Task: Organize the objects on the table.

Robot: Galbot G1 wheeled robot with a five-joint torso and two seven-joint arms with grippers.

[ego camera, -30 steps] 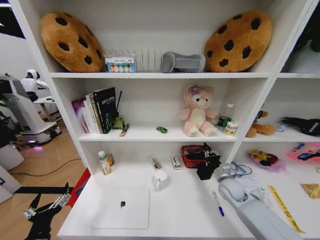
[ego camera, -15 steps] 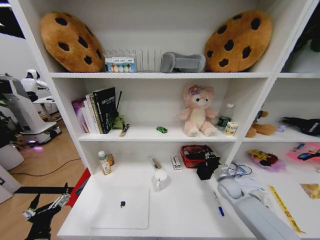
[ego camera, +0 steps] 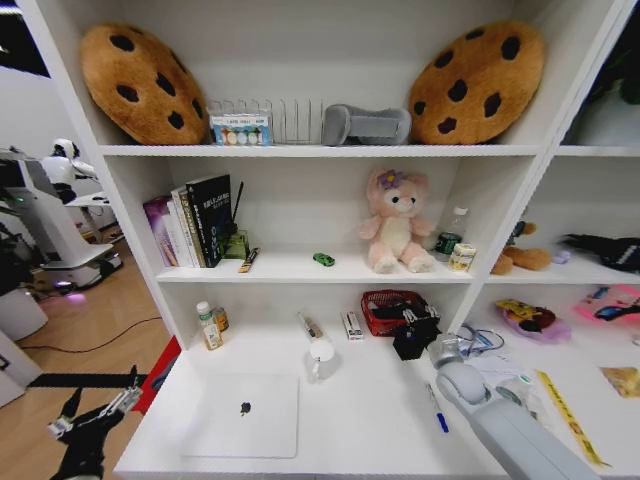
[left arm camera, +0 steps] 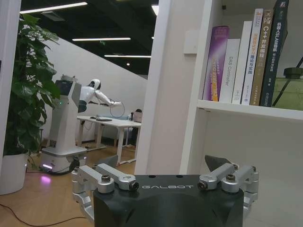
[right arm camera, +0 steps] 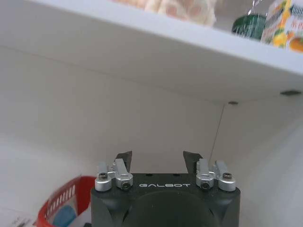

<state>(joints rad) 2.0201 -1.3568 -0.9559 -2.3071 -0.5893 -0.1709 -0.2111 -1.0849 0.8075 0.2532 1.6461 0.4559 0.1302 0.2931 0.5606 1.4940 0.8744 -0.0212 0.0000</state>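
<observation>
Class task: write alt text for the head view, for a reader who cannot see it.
The right gripper reaches beside a red basket at the back of a white desk holding a closed silver laptop and a blue pen; a green toy car sits on the shelf above.

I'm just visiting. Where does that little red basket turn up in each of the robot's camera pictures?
Head view: the red basket sits at the desk's back, right of centre, behind the right gripper.
Right wrist view: the basket is beside the gripper.
Left wrist view: the left gripper, parked off the desk, faces the books.
Shared landmark: the pink plush toy overhead.
</observation>
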